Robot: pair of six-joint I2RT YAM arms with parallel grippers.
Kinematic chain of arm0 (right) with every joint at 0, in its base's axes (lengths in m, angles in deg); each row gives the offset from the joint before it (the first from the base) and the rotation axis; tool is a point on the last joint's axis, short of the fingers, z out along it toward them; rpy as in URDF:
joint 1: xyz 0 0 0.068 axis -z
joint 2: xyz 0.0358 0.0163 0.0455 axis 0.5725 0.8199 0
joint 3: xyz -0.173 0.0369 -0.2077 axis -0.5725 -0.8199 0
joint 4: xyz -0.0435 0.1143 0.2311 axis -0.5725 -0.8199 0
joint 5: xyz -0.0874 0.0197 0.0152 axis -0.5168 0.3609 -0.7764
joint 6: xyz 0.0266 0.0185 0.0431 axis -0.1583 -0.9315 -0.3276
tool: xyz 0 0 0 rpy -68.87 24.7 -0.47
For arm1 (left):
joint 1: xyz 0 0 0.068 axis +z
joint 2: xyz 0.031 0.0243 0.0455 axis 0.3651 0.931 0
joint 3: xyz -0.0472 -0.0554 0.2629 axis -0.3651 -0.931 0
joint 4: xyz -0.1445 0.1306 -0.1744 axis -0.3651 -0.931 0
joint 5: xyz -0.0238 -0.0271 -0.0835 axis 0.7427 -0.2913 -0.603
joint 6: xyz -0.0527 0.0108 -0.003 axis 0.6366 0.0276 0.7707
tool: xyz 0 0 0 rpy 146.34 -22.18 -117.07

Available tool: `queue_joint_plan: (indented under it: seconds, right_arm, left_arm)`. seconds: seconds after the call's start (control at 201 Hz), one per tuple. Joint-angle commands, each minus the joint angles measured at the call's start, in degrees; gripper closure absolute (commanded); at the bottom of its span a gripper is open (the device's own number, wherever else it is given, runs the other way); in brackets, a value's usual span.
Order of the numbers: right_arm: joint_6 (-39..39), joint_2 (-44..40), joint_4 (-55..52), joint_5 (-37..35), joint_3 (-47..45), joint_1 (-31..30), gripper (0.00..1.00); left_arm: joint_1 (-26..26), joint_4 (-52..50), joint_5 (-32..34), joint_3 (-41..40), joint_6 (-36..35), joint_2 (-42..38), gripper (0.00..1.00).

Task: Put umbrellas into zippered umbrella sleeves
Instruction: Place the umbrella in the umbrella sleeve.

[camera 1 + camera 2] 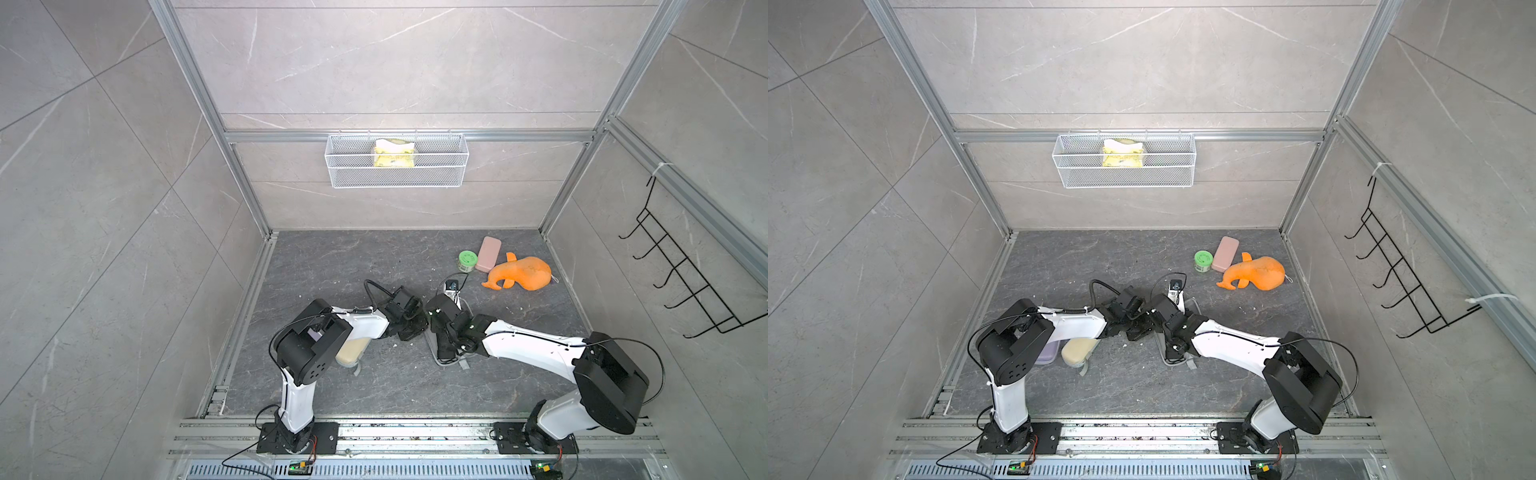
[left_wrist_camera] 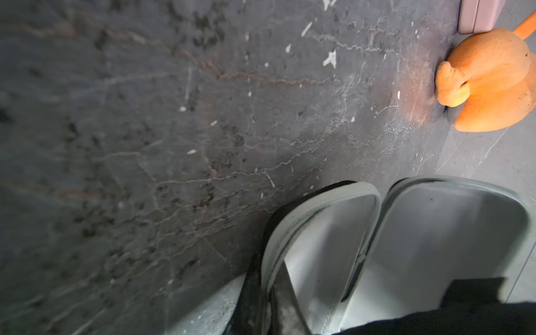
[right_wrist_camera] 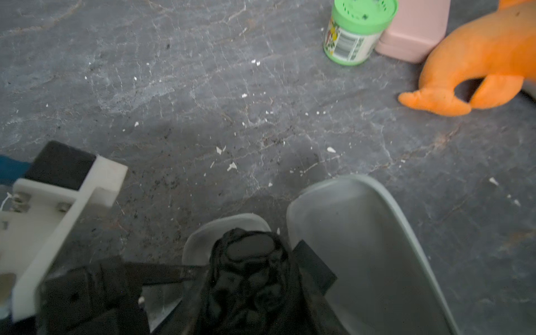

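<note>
Right pincer (image 3: 246, 293) grasping umbrella (image 3: 249, 252); left pincer (image 2: 266, 307) clenched on sleeve (image 2: 435, 246) rim. We risk snagging fabric on rim, tipping sleeve.

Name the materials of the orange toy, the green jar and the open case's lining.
Toy: plush fabric, matte, fuzzy, soft bulges. Jar: likely plastic, smooth lid, printed label. Lining: grey woven-looking fabric, matte, stitched rim; uncertain.

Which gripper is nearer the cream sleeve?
Left. The left gripper pinches the rim of the grey sleeve, closer to the cream sleeve under its arm; the right gripper holds the black umbrella on the far side.
</note>
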Motion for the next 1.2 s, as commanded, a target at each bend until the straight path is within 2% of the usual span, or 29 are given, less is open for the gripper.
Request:
queue_joint_plan:
  seconds: [0.0,0.174,0.269,0.373,0.682,0.931,1.081,1.19]
  right_arm:
    - [-3.94,-0.21,-3.47,5.20,-1.23,-0.17,1.00]
    - [-2.71,4.03,-3.27,10.26,-0.59,1.06,0.99]
    - [-0.92,5.70,-3.03,13.15,0.13,2.98,0.95]
    - [1.26,7.98,-4.06,15.99,2.37,4.85,0.87]
    - [3.38,10.84,-5.62,23.61,6.51,7.81,0.52]
    - [6.54,8.39,-12.37,30.11,10.97,10.98,0.37]
    - [6.68,5.65,-14.09,30.46,10.45,11.15,0.36]
    - [5.48,6.79,-12.79,31.40,8.35,11.15,0.42]
  left_arm:
    - [-0.12,3.92,0.68,0.29,1.49,-0.27,1.00]
    - [-0.11,5.27,0.37,0.38,1.91,0.35,1.00]
    - [-0.08,5.27,0.38,0.30,1.47,-0.04,1.00]
    - [-0.08,5.79,0.69,-0.06,1.02,-0.53,1.00]
    - [-0.12,6.48,-0.23,-0.14,0.74,-0.25,1.00]
    - [-0.02,4.41,-0.25,0.55,-0.74,-1.13,1.00]
    - [0.05,4.47,-0.40,-0.32,-0.85,-1.79,0.97]
    - [0.05,4.85,-0.43,-0.43,-1.00,-1.74,0.96]
